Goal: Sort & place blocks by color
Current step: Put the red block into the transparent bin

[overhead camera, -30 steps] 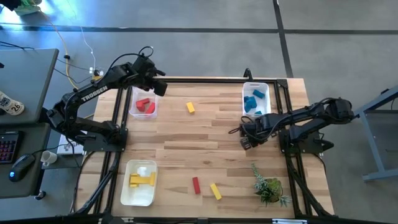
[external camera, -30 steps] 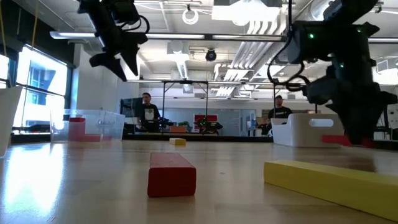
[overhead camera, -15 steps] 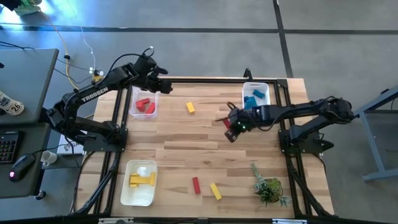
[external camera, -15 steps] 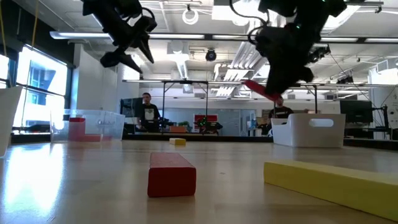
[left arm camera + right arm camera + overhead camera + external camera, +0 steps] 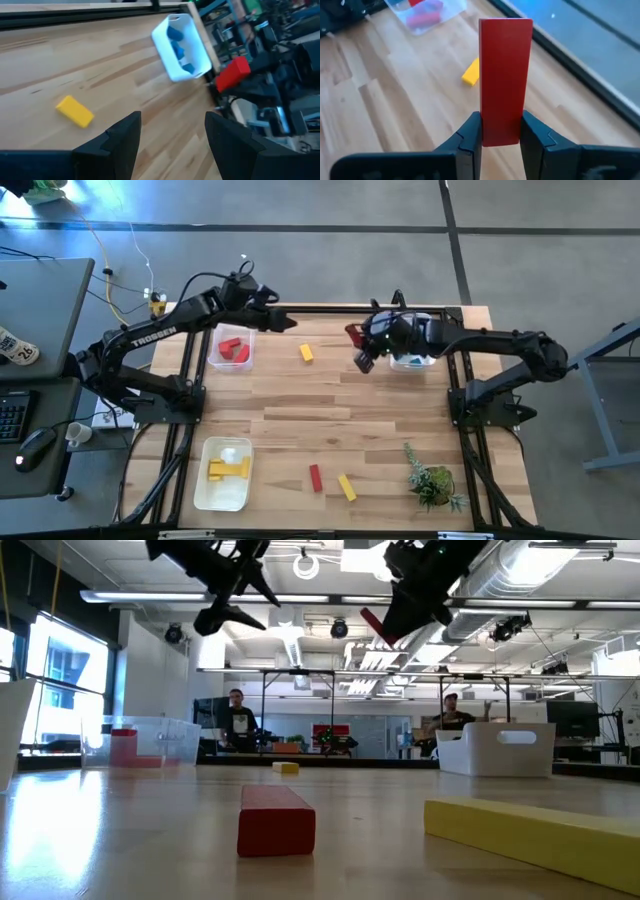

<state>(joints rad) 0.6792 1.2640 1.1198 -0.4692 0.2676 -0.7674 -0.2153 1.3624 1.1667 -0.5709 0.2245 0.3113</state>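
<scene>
Since a second ago, our right hand [image 5: 357, 346] has swung from low beside the blue bin [image 5: 411, 338] up and left across the far desk [image 5: 330, 405], clamped on a red bar [image 5: 505, 80] held high. Our left hand [image 5: 290, 323] has reached right from over the red bin [image 5: 231, 348], fingers spread, holding nothing. Sorting is, we judge, well advanced: reds lie in the far-left bin, blues far right, yellows in the near-left bin [image 5: 224, 473]. Loose pieces remain: a yellow block [image 5: 306, 352] far centre, a red bar [image 5: 315, 477] and a yellow bar [image 5: 346, 487] near centre.
</scene>
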